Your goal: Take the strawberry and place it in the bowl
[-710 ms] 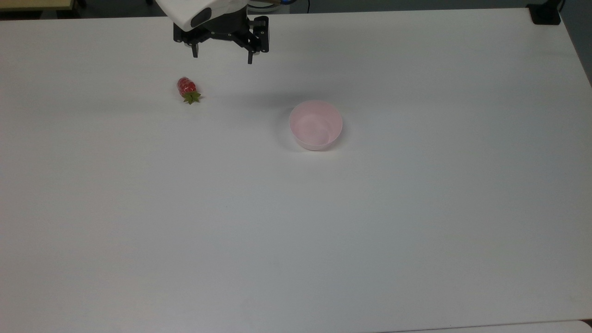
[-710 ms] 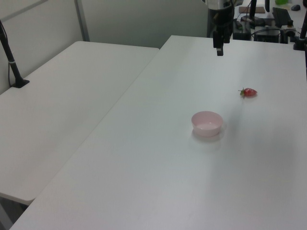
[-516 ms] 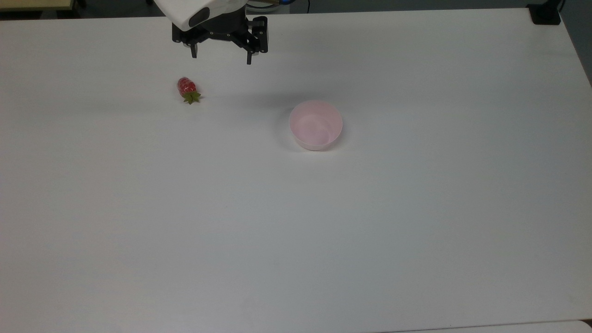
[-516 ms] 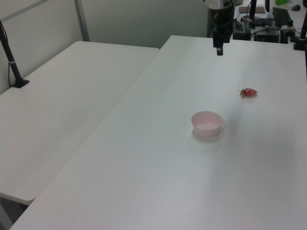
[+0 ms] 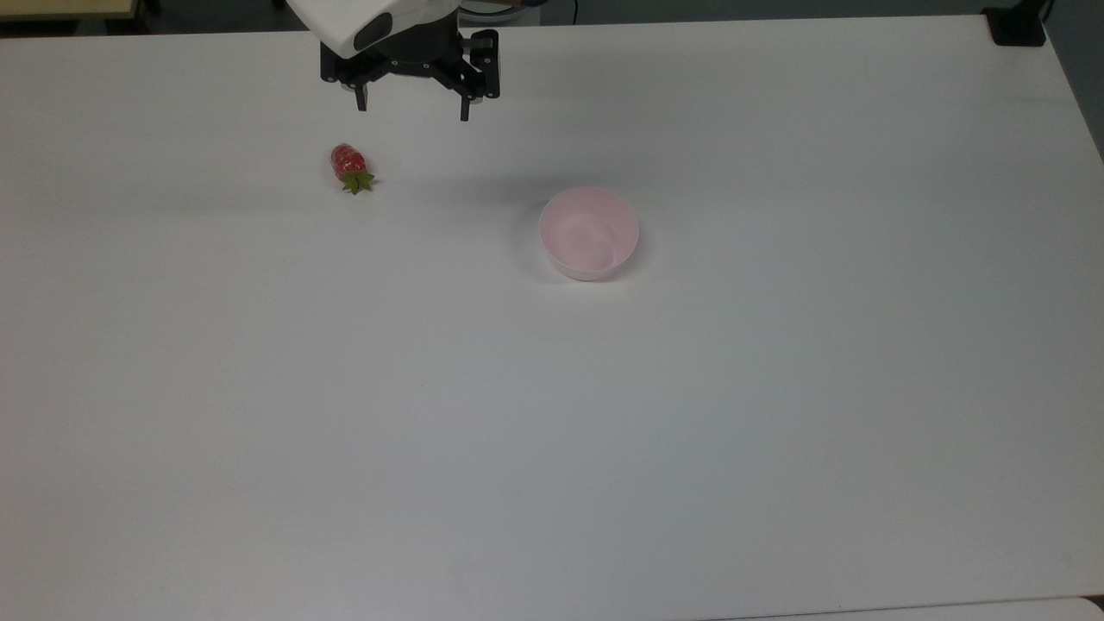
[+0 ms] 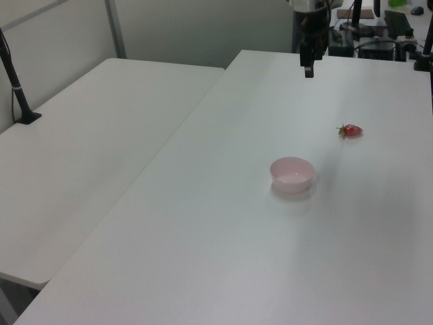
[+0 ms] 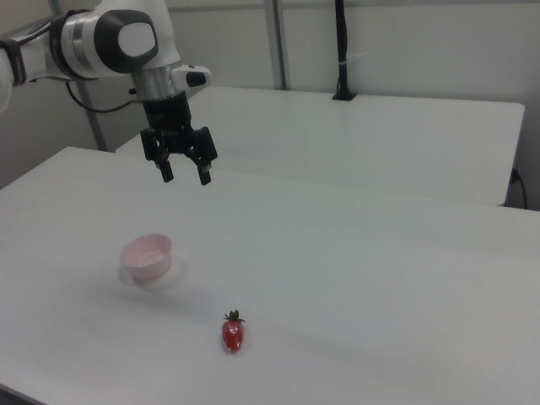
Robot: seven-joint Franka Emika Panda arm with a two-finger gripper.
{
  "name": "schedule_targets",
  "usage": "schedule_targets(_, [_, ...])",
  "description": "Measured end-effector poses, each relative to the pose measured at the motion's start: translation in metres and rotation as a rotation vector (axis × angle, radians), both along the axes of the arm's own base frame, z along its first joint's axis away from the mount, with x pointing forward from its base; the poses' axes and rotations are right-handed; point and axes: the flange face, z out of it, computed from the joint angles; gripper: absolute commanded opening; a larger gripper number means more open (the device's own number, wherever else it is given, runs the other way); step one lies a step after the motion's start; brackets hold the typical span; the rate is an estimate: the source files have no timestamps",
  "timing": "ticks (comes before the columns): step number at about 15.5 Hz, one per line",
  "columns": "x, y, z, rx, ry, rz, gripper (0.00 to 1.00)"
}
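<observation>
Top view shows the claw (image 5: 412,109) wide open and empty, high above the little strawberry (image 5: 349,166), which looks shiny and could slip and roll away from the bowl (image 5: 589,233).

I count one strawberry (image 5: 349,166) and one bowl (image 5: 589,233). I see two tables (image 6: 223,223), side by side.

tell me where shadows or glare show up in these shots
Top view: soft grey shadow band on the table between strawberry and bowl, below the gripper. Left view: faint shadow right of the bowl. Right view: pale shadow ring round the bowl, small highlight on the glossy strawberry.
</observation>
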Motion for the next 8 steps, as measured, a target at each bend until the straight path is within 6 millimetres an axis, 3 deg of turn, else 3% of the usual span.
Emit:
schedule_targets(5, [0.0, 0.0, -0.007, 0.003, 0.019, 0.04, 1.0])
schedule_targets(8, [0.002, -0.004, -0.037, 0.01, 0.04, 0.102, 1.0])
